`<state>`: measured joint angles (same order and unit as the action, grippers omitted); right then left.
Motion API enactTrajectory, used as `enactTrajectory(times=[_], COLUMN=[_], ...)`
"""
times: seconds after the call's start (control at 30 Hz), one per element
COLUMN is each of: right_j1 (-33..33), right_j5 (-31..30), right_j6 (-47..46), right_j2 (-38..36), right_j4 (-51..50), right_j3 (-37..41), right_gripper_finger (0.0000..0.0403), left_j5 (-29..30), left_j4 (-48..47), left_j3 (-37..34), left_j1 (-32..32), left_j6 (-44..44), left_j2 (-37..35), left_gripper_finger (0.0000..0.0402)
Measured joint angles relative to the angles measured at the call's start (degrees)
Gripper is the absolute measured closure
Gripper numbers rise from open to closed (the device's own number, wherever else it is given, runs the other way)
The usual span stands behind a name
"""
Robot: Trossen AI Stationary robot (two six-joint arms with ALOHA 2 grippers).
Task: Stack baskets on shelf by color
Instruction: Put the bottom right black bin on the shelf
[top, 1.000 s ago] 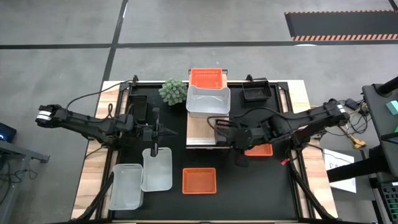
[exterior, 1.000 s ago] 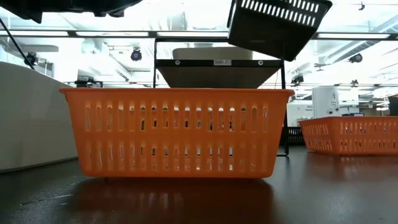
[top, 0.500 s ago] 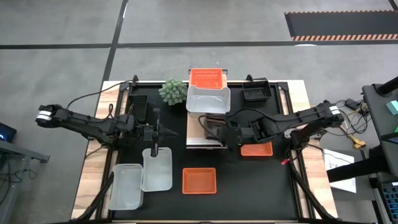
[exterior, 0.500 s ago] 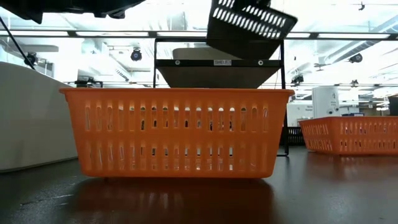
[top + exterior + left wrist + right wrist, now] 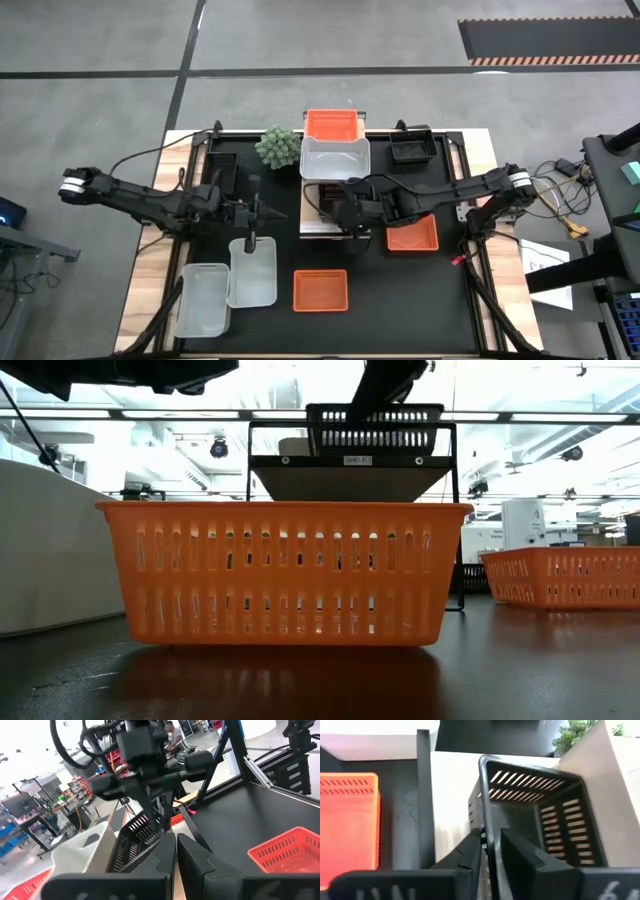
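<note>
The right tool (image 5: 352,212) is clamping the near-right rim of a black basket (image 5: 328,198), one finger inside the slotted wall and one outside, as the right wrist view shows (image 5: 490,851). The basket is sitting level over the near end of the shelf (image 5: 312,226), open side up, with its long axis running left to right across the shelf; in the low view it is showing level just above the shelf top (image 5: 373,428). Whether it is already resting on the wood I cannot tell.

Just beyond it on the shelf, a white basket (image 5: 335,163) is filling the middle spot, touching or nearly touching the black one, and a red-orange basket (image 5: 332,125) is sitting at the far end. The bare wood is showing only as a thin strip on the near and left sides of the black basket, so room there is tight.

On the dark tabletop (image 5: 420,290), another red-orange basket (image 5: 412,236) is lying just right of the tool, a third (image 5: 320,290) at near centre, and a second black basket (image 5: 411,150) at the far right. Two white baskets (image 5: 228,285) are lying side by side at the near left.

The left tool (image 5: 250,212) is hovering above those white baskets, fingers together and holding nothing. A small green plant (image 5: 279,146) is standing left of the shelf's far end.
</note>
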<state>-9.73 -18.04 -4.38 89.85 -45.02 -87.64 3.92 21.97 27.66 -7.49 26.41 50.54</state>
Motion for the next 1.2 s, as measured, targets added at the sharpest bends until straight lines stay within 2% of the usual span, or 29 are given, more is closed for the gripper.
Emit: enactTrajectory(times=[0.2, 0.4, 0.53, 0.67, 0.77, 0.87, 1.2], right_j1=[0.01, -0.13, -0.10, -0.09, -0.09, 0.05, 1.94], right_j5=[0.02, 0.09, 0.21, 0.02, 0.00, 0.00, 0.30], right_j6=[0.40, -2.41, -5.67, -12.28, -13.57, -10.86, -0.12], right_j2=[-2.36, -5.94, -8.56, -10.66, -12.13, -13.02, -11.75], right_j4=[-0.25, -9.23, -20.24, -30.16, -28.74, -24.64, -6.75], right_j3=[-0.49, -3.42, -3.65, -2.20, 1.46, 5.91, 14.64], right_gripper_finger=[0.0279, 0.0260, 0.0272, 0.0314, 0.0356, 0.0387, 0.0394], left_j5=[0.00, 0.00, 0.00, -0.02, -0.02, -0.02, -0.02], left_j4=[0.05, 0.03, 0.00, -0.70, -1.69, -1.39, 2.32], left_j3=[0.00, 0.00, 0.00, 0.00, 0.00, 0.00, 0.15], left_j1=[0.00, 0.00, 0.01, 0.00, 0.00, 0.00, 0.01], left_j6=[-0.76, -1.10, -4.98, -13.24, -16.14, -17.04, -17.14], left_j2=[1.60, 2.89, 3.36, 3.43, 3.55, 4.27, 7.20], left_gripper_finger=[0.0400, 0.0400, 0.0400, 0.0400, 0.0400, 0.0400, 0.0400])
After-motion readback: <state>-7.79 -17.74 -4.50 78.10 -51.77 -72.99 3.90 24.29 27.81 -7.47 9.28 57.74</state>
